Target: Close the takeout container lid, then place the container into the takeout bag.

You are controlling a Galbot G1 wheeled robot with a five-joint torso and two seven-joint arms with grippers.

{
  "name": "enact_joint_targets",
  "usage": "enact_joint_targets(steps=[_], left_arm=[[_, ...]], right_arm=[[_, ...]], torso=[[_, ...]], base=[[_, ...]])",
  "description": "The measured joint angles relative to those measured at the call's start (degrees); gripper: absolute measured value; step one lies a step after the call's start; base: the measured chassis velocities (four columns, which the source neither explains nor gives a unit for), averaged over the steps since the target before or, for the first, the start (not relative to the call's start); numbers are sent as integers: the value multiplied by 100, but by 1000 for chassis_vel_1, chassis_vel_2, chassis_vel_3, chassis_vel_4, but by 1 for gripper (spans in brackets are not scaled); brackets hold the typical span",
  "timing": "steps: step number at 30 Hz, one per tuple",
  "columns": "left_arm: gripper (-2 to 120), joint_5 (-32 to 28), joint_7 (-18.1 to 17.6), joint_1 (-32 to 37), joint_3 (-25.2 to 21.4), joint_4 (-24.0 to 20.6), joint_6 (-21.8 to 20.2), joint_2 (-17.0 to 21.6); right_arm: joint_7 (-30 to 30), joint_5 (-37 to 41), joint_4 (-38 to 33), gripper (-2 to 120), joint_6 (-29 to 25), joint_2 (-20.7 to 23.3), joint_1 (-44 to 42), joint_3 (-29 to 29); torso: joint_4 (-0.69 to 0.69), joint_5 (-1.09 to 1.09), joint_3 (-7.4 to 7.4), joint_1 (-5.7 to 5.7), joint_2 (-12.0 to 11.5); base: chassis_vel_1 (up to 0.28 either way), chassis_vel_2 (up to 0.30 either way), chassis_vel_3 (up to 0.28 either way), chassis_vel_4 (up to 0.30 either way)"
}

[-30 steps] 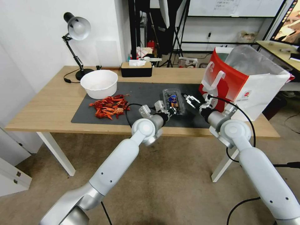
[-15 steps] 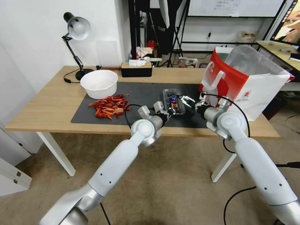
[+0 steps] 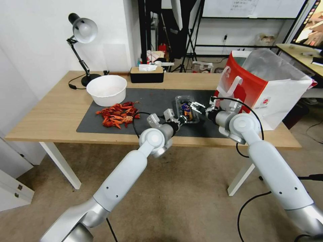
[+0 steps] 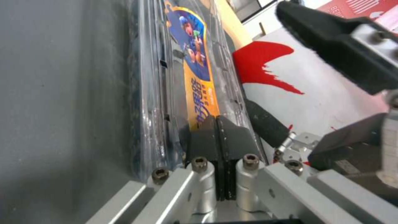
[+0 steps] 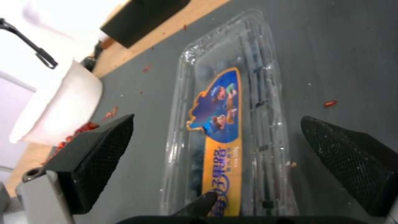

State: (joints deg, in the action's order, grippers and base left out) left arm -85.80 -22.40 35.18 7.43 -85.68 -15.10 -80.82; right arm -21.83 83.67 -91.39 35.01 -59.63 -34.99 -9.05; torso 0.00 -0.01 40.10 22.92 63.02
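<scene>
The left gripper [image 3: 182, 118] is reaching forward over the dark mat [image 3: 148, 101] from a bent elbow, its tip sitting at the near end of the container [image 3: 187, 109], while the right gripper [image 3: 198, 108] is angling in from the bag side and hovering over the container's right half with its fingers spread. In the head view one container is lying flat on the mat with its lid [image 3: 185, 107] down, one bag [image 3: 265, 85] is standing open just to its right, red and white with a small round red logo, and one white bowl [image 3: 107, 90], one pile of red crayfish [image 3: 117, 115], one lamp [image 3: 82, 32] and one tissue box [image 3: 147, 74] are sharing the table [image 3: 50, 114]. In the left wrist view the left gripper [image 4: 219, 130] is showing its two black pads pressed together, resting on the lid's end edge [image 4: 195, 93] beside an orange and blue cartoon sticker whose writing cannot be read, with the bag [image 4: 315, 93] behind. In the right wrist view the right gripper [image 5: 215, 146] is holding its two meshed black fingers [image 5: 104, 155] wide apart and empty on either side of the container [image 5: 232, 130], dark berries showing through the clear lid.
</scene>
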Motion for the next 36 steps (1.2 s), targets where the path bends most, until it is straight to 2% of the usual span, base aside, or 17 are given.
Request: enact_joint_targets(steps=[10,20,36], left_arm=[[0,0,-18,10,14,-8,1,-20],[0,-1,-20,2,23,-41,4,-9],[0,-1,-29,17,47,-78,9,-18]], right_arm=[[-424,-71,172,100,323,10,221,184],[-525,-56,172,100,617,49,233,270],[-541,199,217,100,698,117,317,325]], torso=[[0,1,0,0,0],[0,1,0,0,0],[1,1,0,0,0]], base=[[0,0,0,0],[0,0,0,0],[0,0,0,0]])
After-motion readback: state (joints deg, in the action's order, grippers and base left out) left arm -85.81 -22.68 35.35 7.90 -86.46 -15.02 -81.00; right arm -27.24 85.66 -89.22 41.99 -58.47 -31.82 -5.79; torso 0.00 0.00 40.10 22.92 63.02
